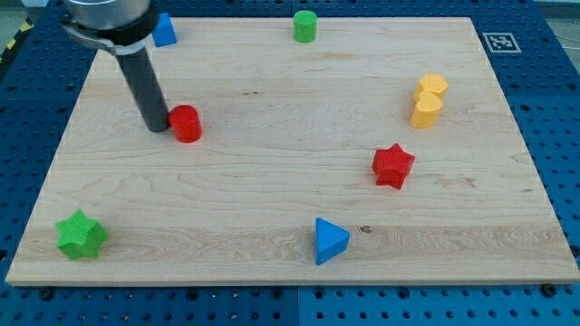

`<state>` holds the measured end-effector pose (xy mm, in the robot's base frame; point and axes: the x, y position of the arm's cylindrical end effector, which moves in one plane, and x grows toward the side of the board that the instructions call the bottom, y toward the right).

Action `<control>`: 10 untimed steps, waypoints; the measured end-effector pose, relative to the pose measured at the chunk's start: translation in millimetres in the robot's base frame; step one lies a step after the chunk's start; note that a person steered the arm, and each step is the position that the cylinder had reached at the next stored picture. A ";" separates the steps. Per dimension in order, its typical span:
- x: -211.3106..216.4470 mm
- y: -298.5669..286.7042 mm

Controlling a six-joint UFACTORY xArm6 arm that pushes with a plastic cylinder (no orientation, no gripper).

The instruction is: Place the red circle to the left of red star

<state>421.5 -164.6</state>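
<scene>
The red circle (186, 123) sat on the wooden board (272, 190) in its upper left part, well apart from the red star (392, 166), which lay toward the view's right and a little lower. My tip (157, 126) stood just beside the circle on its left, touching it or very nearly so; the arm ended in a plain dark rod, so there was no pincer to be wide, narrow or holding anything. A blue block (164, 31) showed partly behind the rod near the top left corner. A green cylinder (305, 26) stood at the top edge, a yellow block (429, 100) at the right, a blue triangle (330, 240) near the bottom and a green star (81, 234) at bottom left.
</scene>
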 end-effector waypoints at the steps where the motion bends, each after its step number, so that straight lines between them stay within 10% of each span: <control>1: 0.0 30.7; 10: 28.7 182.6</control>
<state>450.2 18.0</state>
